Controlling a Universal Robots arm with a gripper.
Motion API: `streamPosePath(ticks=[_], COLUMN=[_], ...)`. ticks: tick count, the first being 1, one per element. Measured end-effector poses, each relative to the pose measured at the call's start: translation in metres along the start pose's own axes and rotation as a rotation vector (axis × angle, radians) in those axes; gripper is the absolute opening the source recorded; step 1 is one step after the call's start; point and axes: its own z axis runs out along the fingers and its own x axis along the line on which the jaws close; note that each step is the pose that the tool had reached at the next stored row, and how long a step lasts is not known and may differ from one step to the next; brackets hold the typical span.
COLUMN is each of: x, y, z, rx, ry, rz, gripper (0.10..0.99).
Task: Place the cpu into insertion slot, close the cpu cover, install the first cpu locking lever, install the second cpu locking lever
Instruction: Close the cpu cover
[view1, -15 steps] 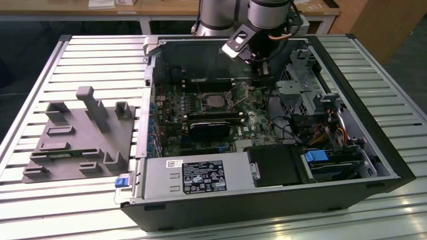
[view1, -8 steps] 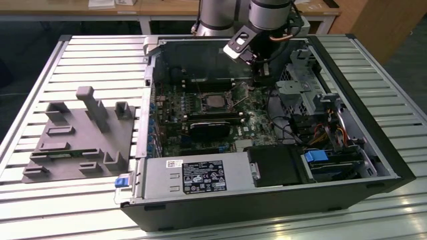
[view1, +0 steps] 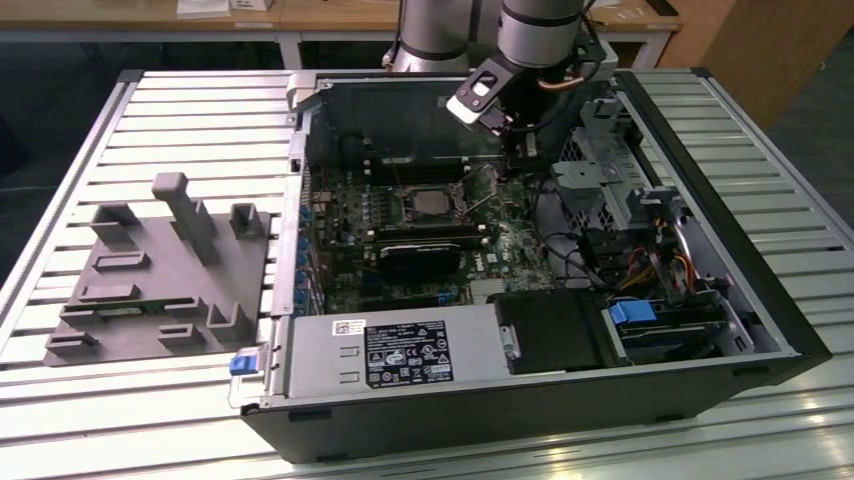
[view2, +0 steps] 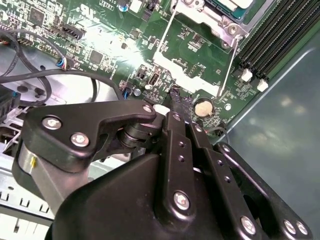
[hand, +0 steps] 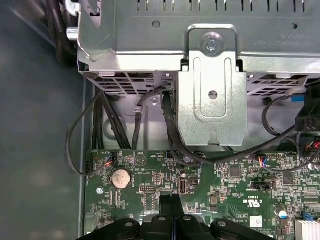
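Note:
In the exterior view the cpu (view1: 430, 203) lies as a grey square in the insertion slot (view1: 404, 190) on the green board. The silver cpu cover (view2: 212, 17) stands open beside it. A thin metal lever stands up at the socket's left, unlatched. My gripper (view1: 523, 157) hangs over the board on the exterior view's right of the socket, near the board's edge. Both wrist views show its black fingers (hand: 166, 207) pressed together with nothing between them, just above the board beside a coin cell (hand: 120, 178).
A metal drive cage (hand: 212, 75) with black cables (hand: 140, 115) stands just past the board's edge. Long black memory slots (view2: 270, 35) flank the socket. A dark fan block (view1: 420, 258) and power supply (view1: 400, 350) sit nearer the front. A grey fixture (view1: 160, 270) lies outside the case.

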Motion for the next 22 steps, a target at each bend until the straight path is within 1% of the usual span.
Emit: streamPosePath(ticks=[6,10,16,22], x=[0.0003,0.0011,0.0057,0.0083], y=[0.0018,0.0017,0.0015,0.0012], z=[0.0032,0.0064,0.0078,0.0115], rx=[0.005,0.008,0.009,0.009], ry=[0.0000,-0.0001,-0.0001,-0.0002], rz=[0.000,0.000,0.000,0.000], gripper=[0.102,0.102,0.102,0.102])
